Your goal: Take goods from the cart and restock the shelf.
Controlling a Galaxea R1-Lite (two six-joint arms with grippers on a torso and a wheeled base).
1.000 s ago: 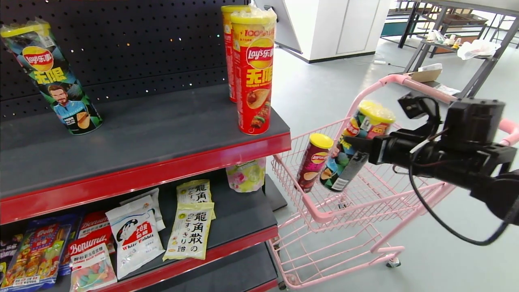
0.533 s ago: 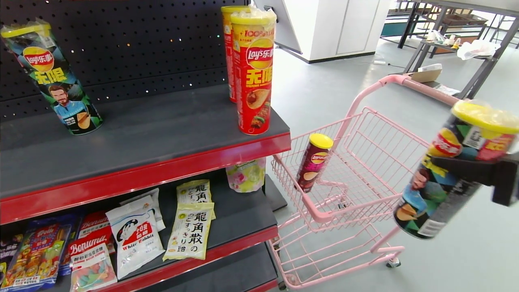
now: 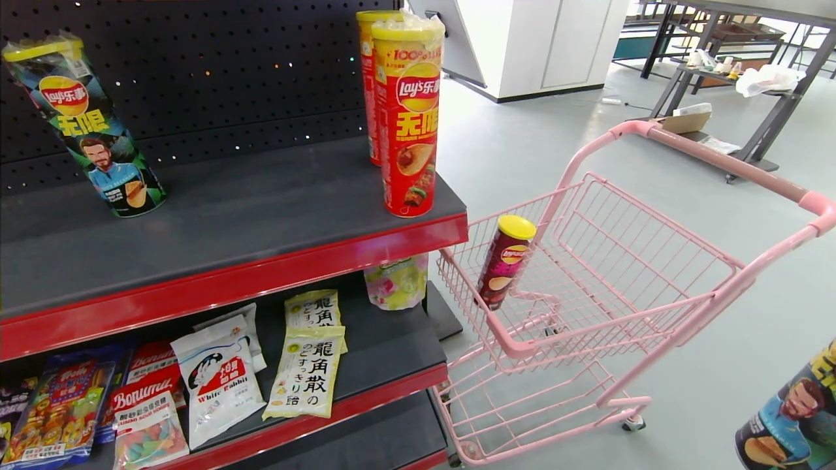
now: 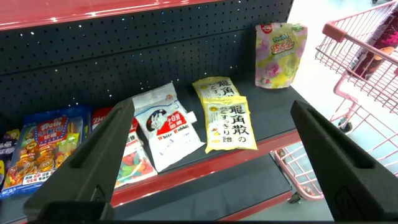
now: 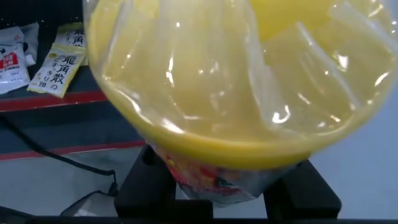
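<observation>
Held can [image 3: 787,421]: tall chip tube with a dark wrap in green and blue panels. A printed figure in a blue top and a chip picture sit near its base. The right wrist view shows its yellow lid under crinkled clear film. Only the lower part shows in the head view, hanging over the floor [image 3: 738,365].

Right claw [image 5: 224,190]: clamped on the held can, with a black finger on either side of the tube just below the lid.

Position: the held can is out of the cart [image 3: 516,348], on the side away from the shelf [image 3: 261,215] and well apart from it. The pink cart stands between the two.

Cart: one maroon can [image 3: 504,261] with a yellow lid leans in the basket corner nearest the shelf.

Upper board: two red cans [image 3: 408,124] stand at the end by the cart, one right behind the other, with the front one close to the edge. A dark can [image 3: 91,130] of the same design as the held one stands at the far left, up against the pegboard.

Lower board: a white bag [image 3: 219,385] and yellow sachets [image 3: 307,369] lie flat side by side. A pastel bag [image 3: 397,282] stands upright at the back, towards the cart.

Left claw [image 4: 211,104]: fingers spread wide apart and holding nothing, level with the lower board and facing the bags.
</observation>
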